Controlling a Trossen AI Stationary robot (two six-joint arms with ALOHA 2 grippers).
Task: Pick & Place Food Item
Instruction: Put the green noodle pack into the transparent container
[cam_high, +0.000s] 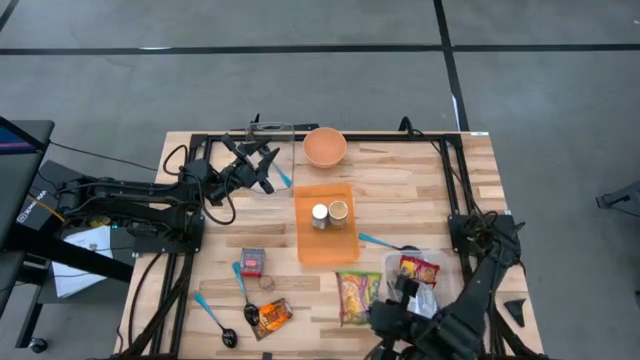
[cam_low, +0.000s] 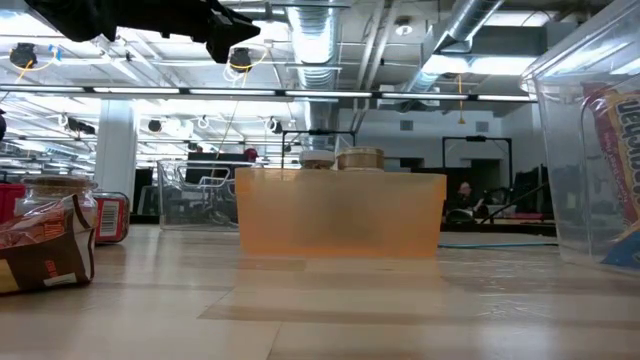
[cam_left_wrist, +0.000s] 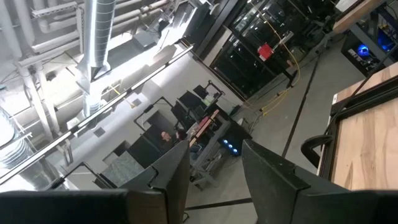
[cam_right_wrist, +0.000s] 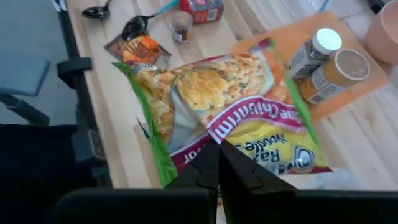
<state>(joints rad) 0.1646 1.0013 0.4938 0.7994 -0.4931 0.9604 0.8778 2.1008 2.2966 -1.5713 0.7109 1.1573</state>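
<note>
High view: right pincer (cam_high: 400, 318) pressed together over noodle packet (cam_high: 357, 297); left pincer (cam_high: 268, 160) partly spread, empty.

This is a robotics lab or industrial test hall. A light wooden table (cam_high: 400, 190) in a black metal frame stands on a grey concrete floor (cam_high: 300, 90) crossed by dark lines. Above the table run exposed silver ventilation ducts (cam_low: 335, 45), pipes and strip lights. Beyond the table stand dark workstations (cam_left_wrist: 186, 118) with monitors, another black frame rig (cam_low: 320, 140) and a seated person (cam_low: 465, 195). Cables (cam_high: 180, 170) trail beside the table.
</note>
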